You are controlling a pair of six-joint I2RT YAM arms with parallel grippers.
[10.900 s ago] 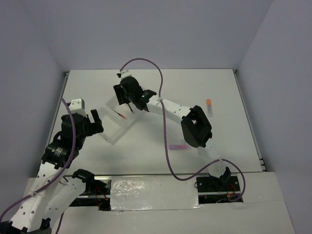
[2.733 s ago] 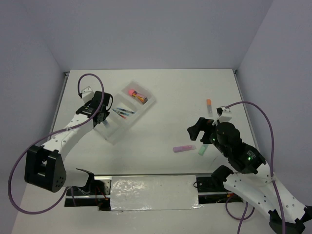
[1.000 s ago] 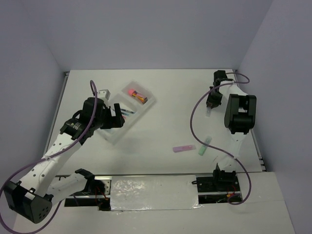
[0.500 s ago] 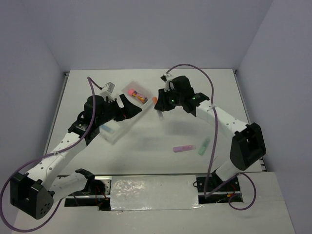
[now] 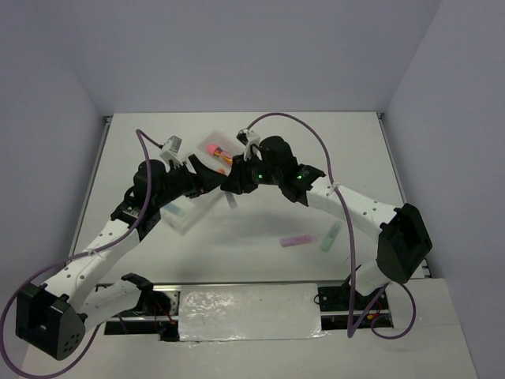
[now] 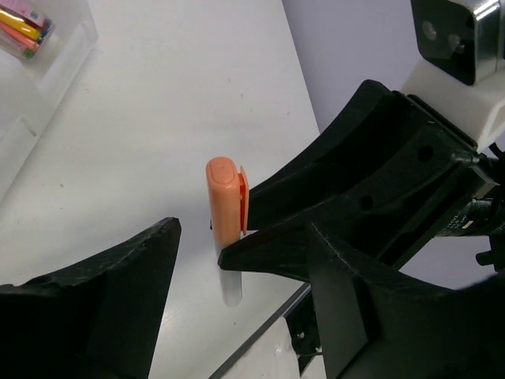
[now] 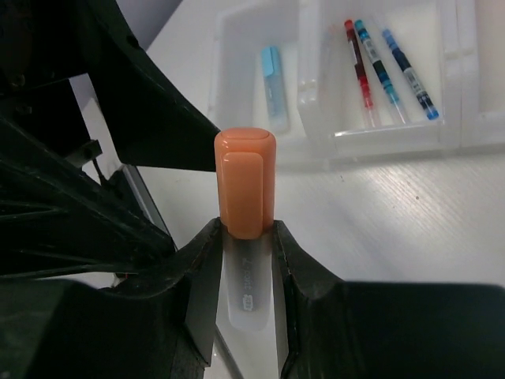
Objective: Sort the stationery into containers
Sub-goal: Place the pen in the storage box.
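An orange-capped grey marker (image 7: pixel 245 185) stands upright with my right gripper (image 7: pixel 246 237) shut on its grey barrel. In the top view that gripper (image 5: pixel 233 183) hangs just right of the translucent tray (image 5: pixel 183 223). My left gripper (image 5: pixel 207 178) faces it from the left. In the left wrist view the marker (image 6: pixel 225 225) stands between the open jaws of my left gripper (image 6: pixel 199 245); touch cannot be told. The tray (image 7: pixel 316 130) holds a blue bar (image 7: pixel 272 87), red and blue pens (image 7: pixel 371 67) and a pink-capped cylinder (image 5: pixel 213 148).
A purple bar (image 5: pixel 297 240) and a green bar (image 5: pixel 330 235) lie on the white table right of centre, near the front. Both arms reach over the table and meet just left of centre. Grey walls close in the back and sides.
My right arm has swung from the far right to the tray with the marker in its jaws. My left gripper has turned toward it and its jaws have narrowed somewhat.
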